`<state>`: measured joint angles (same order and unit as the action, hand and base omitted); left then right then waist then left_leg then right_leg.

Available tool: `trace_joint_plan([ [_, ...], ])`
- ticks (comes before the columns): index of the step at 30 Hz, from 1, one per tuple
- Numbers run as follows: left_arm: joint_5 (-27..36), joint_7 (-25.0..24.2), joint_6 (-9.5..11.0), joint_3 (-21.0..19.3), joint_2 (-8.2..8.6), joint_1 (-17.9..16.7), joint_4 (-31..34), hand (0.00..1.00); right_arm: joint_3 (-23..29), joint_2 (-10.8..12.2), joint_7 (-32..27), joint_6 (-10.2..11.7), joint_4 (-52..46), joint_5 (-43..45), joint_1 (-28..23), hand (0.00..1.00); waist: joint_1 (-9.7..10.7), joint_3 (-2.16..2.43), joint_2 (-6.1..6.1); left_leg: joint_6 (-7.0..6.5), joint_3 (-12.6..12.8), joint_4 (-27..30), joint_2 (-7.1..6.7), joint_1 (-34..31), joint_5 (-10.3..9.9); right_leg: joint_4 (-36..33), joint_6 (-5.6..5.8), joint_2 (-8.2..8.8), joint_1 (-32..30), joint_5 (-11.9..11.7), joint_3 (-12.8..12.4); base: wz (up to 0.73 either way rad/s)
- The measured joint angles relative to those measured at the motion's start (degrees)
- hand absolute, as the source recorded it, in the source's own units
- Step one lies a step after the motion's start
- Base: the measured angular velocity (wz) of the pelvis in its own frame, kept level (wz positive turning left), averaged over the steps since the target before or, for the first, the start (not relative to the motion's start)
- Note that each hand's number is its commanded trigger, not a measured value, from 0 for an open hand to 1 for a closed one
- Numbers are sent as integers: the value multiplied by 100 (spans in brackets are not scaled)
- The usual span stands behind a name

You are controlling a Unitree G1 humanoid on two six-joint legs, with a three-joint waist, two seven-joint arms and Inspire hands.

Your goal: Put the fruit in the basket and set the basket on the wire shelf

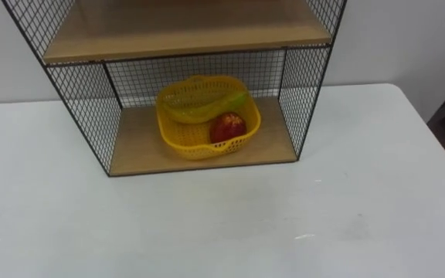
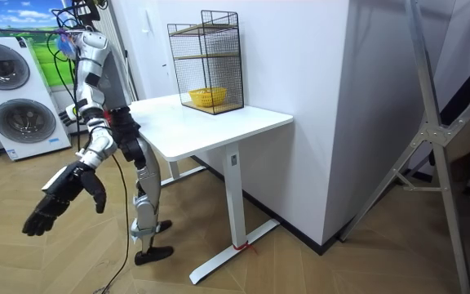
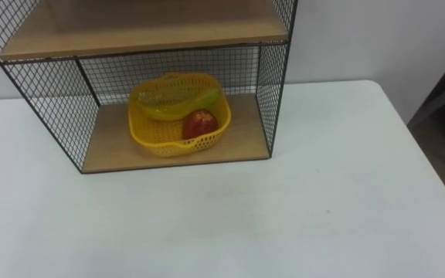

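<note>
the task was judged to be at its last step, with both parts done as far as could be seen: the yellow basket (image 1: 194, 148) was set on the bottom board of the wire shelf (image 1: 90, 108), a little back from the board's front edge and near its middle, and in it a red fruit (image 1: 228, 127) was seen at the front right, with a long yellow-green fruit (image 1: 207, 106) laid across the back. the white table (image 1: 207, 224) in front of the shelf was seen bare. in the room view the robot was seen standing at the table's end on the room view's left, and the hand taken by its body for the right hand (image 2: 59, 196) was hung low over the wooden floor (image 2: 300, 269), well apart from the table, its fingers loosely straight and nothing held in them. little was judged to be called for next beyond keeping the arms clear of the shelf and checking that the basket sat flat. the bay was closed by mesh at both sides and at the back and roofed by the upper board (image 1: 184, 31), so only the front was left open for any reach, and that opening was judged low for a hand above the basket's rim. free tabletop was left to the right of the shelf as far as the table's right edge. open floor was seen around the robot, with two washing machines (image 2: 11, 98) on the room view's left.
</note>
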<state>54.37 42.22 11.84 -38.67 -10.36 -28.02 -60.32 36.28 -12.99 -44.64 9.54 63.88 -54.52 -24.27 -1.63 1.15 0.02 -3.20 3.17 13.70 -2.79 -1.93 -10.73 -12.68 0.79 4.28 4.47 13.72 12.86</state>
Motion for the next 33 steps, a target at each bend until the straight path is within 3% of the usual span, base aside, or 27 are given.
trace_joint_plan([
  [2,-1,-408,-179,178,115,67,-450,0,-144,14,272,-180,442,311,216,0,1,-5,-24,13,-2,-4,0,89,-10,15,4,-4,93,3,-1,0],
  [5,-176,-1165,-444,330,148,159,-967,0,-422,13,814,-410,734,770,464,0,-4,-21,-47,19,-1,-11,14,228,-13,86,-8,-23,244,-8,0,0],
  [7,-542,-1551,-577,532,164,191,-1081,0,-694,13,1132,-527,744,1055,565,0,5,-21,-47,26,-9,-8,16,254,-12,95,-9,-26,276,-9,5,0],
  [12,-2175,-2379,-971,1152,188,512,-1057,0,-1460,10,2098,-926,1019,2270,934,0,13,-26,-87,22,-22,0,14,275,-1,104,-17,-32,321,-23,26,1],
  [15,-2918,-2614,-1241,1539,155,919,-1041,0,-1946,11,2462,-1191,1117,3010,1074,0,16,-50,-108,7,-26,1,11,275,7,105,-16,-32,321,-22,29,0],
  [16,-3169,-2717,-1316,1687,156,1100,-1040,0,-2054,13,2606,-1289,1192,3263,1154,0,15,-80,-106,5,-25,0,10,283,8,107,-17,-47,323,-22,18,0],
  [18,-3529,-2885,-1433,1899,157,1263,-936,0,-2182,23,2776,-1426,1170,3619,1200,0,7,-136,-102,3,-7,-12,11,311,9,108,-18,-67,334,-23,1,-5],
  [20,-3877,-2989,-1501,2192,153,1319,-753,0,-2434,46,2898,-1503,1144,3977,1244,0,20,-152,-109,2,-1,-12,13,317,10,109,-17,-49,331,-25,-3,-4],
  [24,-4177,-3214,-1671,2682,161,1474,-780,0,-2950,69,3177,-1717,1147,4466,1326,0,7,-154,-109,2,63,-23,28,366,10,109,-18,-82,323,-29,-68,-8],
  [28,-4285,-3288,-1839,2834,162,1450,-802,0,-3285,83,3396,-1736,1170,4712,1379,0,-19,-150,-118,1,77,-11,31,368,10,111,-17,-89,323,-40,-92,-2],
  [33,-4541,-3420,-2099,3142,176,1402,-818,0,-3518,207,3733,-1942,1062,5443,1418,0,-26,-149,-118,1,79,-7,32,400,10,113,-17,-93,363,-40,-88,0],
])
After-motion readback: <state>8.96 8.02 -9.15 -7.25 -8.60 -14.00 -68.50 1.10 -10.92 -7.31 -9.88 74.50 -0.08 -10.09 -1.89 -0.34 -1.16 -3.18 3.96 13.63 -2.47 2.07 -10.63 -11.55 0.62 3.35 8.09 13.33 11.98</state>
